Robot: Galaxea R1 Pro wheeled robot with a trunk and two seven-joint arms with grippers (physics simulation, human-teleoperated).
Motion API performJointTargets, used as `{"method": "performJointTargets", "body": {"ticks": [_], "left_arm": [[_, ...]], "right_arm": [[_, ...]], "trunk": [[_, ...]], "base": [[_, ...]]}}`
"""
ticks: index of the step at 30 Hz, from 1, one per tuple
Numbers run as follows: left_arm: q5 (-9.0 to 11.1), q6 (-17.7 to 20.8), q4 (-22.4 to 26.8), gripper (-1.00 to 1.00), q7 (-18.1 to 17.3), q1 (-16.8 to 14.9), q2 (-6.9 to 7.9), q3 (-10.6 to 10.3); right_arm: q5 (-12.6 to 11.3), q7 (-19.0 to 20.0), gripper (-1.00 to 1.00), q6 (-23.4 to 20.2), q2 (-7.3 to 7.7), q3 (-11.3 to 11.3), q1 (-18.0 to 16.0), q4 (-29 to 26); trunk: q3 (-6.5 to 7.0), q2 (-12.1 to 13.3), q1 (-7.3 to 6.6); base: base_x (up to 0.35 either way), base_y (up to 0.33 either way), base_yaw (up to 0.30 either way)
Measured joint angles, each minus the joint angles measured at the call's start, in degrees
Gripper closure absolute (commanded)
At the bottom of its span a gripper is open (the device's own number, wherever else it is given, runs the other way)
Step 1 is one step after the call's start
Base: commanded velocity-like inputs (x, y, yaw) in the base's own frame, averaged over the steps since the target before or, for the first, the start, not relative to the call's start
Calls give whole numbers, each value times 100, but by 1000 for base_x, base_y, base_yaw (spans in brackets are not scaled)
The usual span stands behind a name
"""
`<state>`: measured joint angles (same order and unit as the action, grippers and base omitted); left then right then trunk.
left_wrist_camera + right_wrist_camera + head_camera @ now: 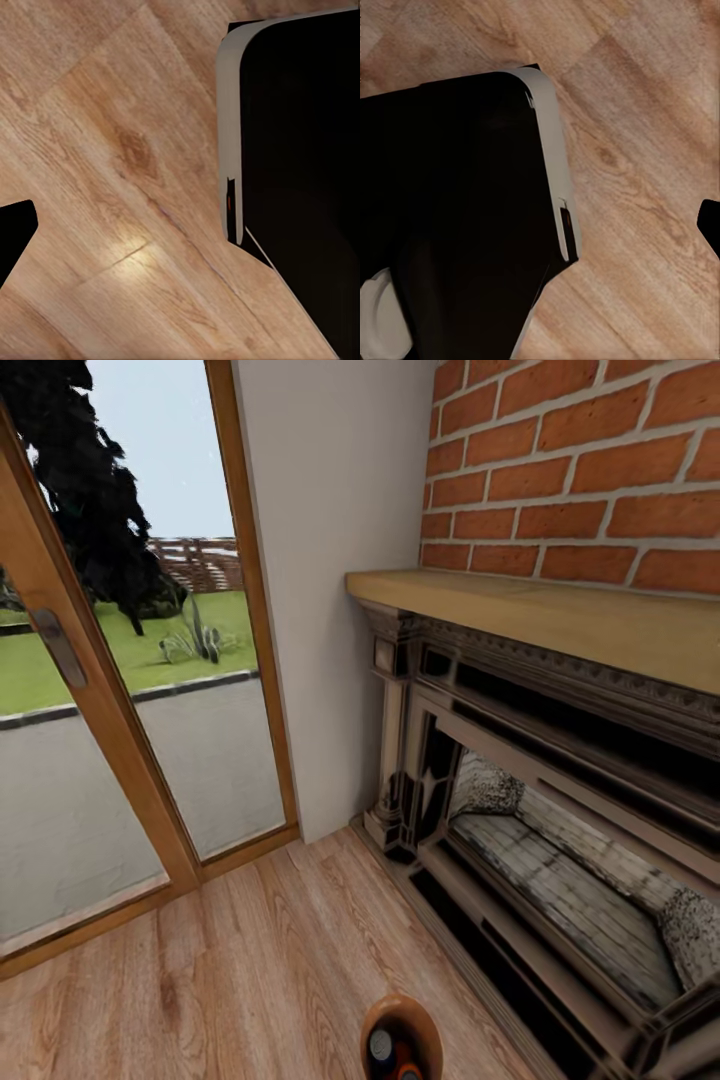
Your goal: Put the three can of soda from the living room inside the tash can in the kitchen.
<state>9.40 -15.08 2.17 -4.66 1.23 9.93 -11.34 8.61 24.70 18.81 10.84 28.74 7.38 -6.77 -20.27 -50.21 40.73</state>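
**A:** You're in the living room, facing the corner where the glass door meets the brick chimney and the dark fireplace. At the bottom edge of the head view sits the trash can, brown rim up, low and close in front of you. Inside it you can make out at least one can of soda with a grey top and a touch of orange beside it. How many are in there, I can't tell.

**B:** So what's the step?

**A:** By my reading, you're carrying the bin toward the kitchen, and the kitchen isn't ahead of you. Turn the base away from this corner slowly, keep clear of the fireplace ledge on your right, and keep the bin upright so nothing rolls out.

**B:** And the grippers?

**A:** Both wrist cameras look down at the wood floor past a dark, grey-edged part of the robot's body. A dark tip shows at the edge of each wrist view, but you can't judge from that how far either pincer is spread, or whether either one holds or touches anything. I can't tell what supports the bin either.
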Motion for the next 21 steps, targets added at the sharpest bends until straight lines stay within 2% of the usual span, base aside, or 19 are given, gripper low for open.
{"method": "performJointTargets", "body": {"ticks": [6, 12, 21], "left_arm": [[13, -49, 9, -100, 6, 0, -16, 2], [6, -407, -2, -100, 59, 0, -24, 8], [17, -616, 2, -100, 234, 0, -21, 21]], "right_arm": [[1, 0, -100, 0, -8, 0, 0, 0], [15, -11, -100, 0, -9, -1, 0, 42], [24, -78, -100, 0, -4, -7, 0, 307]], "trunk": [[108, 241, -132], [215, 481, -264], [377, 842, -461]], "base": [[0, 0, 0], [0, 0, 0], [0, 0, 0]]}}
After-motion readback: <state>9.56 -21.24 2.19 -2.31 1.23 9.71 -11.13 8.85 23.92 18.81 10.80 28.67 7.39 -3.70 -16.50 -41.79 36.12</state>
